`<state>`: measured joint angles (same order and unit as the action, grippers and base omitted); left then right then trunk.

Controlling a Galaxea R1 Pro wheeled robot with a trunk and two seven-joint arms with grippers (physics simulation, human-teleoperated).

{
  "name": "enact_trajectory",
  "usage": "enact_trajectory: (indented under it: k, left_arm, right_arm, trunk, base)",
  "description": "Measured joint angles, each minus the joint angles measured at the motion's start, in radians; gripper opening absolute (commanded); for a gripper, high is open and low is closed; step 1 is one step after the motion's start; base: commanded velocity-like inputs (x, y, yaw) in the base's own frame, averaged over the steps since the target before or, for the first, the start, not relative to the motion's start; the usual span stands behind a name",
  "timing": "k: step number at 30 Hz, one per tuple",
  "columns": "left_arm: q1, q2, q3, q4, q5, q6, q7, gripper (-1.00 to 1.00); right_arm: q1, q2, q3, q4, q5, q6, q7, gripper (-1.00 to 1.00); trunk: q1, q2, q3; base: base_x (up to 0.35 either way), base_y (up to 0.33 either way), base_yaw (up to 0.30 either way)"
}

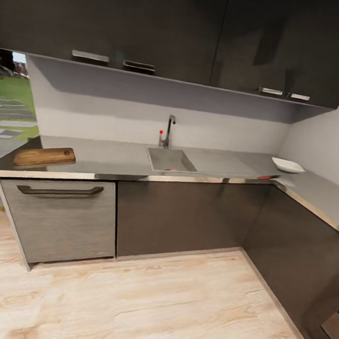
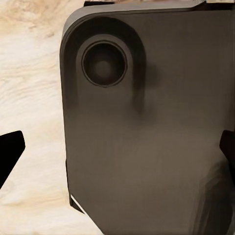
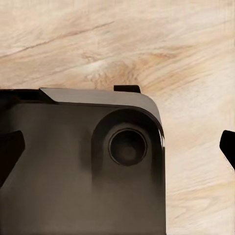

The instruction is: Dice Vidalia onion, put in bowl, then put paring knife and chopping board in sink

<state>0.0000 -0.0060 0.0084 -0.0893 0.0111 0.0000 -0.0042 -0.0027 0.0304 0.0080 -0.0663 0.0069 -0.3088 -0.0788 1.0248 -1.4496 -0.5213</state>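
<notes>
We stand well back from the counter (image 1: 111,157), nothing begun. The onion (image 1: 173,169) lies in the sink (image 1: 171,160); we must roll closer. Both arms' fingers (image 2: 10,149) spread wide, holding nothing.

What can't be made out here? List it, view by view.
- Head view: the Vidalia onion in the sink is a tiny reddish speck, its shape unreadable.
- Head view: the paring knife at the countertop edge is too small to tell blade from handle.
- Wrist views: each gripper's fingertips are cut off by the picture's edges; a dark robot part hides much of the floor.
</notes>
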Motion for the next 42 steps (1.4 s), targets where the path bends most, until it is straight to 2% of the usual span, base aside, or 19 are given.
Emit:
enact_trajectory:
  k: [20,36,42]
  left_arm:
    - [0.000,0.000,0.000,0.000,0.000,0.000,0.000,1.00]
    - [0.000,-0.001,0.000,0.000,0.000,0.000,0.000,1.00]
    - [0.000,-0.002,0.000,0.000,0.000,0.000,0.000,1.00]
  right_arm:
    - [0.000,0.000,0.000,0.000,0.000,0.000,0.000,1.00]
    - [0.000,0.000,0.000,0.000,0.000,0.000,0.000,1.00]
    - [0.000,-0.001,0.000,0.000,0.000,0.000,0.001,1.00]
  trunk:
    - [0.000,0.000,0.020]
    - [0.000,0.000,0.039]
    - [0.000,0.000,0.042]
  base:
    - [0.310,0.112,0.242]
    - [0.027,0.009,0.208]
    - [0.000,0.000,0.081]
